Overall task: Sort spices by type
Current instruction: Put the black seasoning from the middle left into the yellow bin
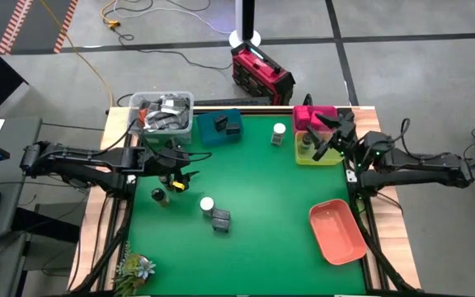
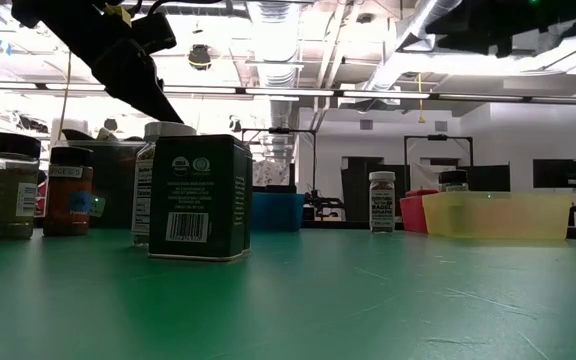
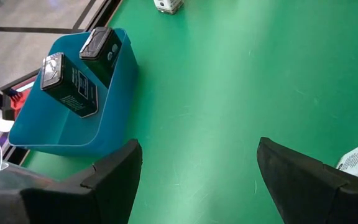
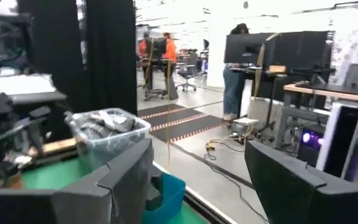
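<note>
Sorting partly done: you have two dark tins (image 3: 73, 84) in the teal tray (image 1: 219, 132); left gripper (image 1: 178, 175) and right gripper (image 1: 330, 136) fingers gape empty; near that tray, a tin (image 1: 220, 219) and jars (image 1: 207, 205) wait on the tabletop (image 1: 262, 206).

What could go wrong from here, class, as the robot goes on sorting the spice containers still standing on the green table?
1. The dark tin and white-capped jar stand close together; reaching for one might topple the other.
2. The left gripper, open, hovers just beside two dark-lidded jars; a careless descent could knock them.
3. The right gripper, open over the yellow tray, could bump the jar inside.
</note>
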You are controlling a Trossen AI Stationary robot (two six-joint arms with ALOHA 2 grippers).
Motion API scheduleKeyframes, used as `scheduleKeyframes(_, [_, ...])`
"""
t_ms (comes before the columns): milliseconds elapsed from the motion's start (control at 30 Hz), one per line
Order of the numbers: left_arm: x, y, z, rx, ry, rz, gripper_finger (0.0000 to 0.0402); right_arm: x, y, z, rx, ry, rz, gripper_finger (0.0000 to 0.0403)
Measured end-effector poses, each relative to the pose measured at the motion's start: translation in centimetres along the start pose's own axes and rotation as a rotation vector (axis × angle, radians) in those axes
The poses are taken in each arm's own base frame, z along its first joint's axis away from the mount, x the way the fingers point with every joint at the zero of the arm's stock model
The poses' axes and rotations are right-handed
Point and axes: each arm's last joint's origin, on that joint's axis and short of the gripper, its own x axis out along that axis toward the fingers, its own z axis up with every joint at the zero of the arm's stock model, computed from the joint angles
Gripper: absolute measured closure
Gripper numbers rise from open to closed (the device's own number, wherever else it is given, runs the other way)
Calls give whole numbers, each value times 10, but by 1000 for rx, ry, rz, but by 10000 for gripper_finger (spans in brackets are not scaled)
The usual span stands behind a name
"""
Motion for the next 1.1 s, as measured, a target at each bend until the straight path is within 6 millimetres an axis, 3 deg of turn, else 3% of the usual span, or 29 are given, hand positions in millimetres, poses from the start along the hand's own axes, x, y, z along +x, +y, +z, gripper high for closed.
scheduleKeyframes(133, [0,0,0,-12,-2,0,95,0,9,-2,-29,7,129,119])
scheduleKeyframes(400, [0,0,3,-238,-28,-5,95,6,29,-13,17,85,232,119])
scheduleKeyframes(833, [0,0,5,-264,-53,2,95,39,70,-62,-98,294,274,119])
scheduleKeyframes(1100, [-1,5,9,-258,-105,150,95,52,78,-71,-158,268,267,119])
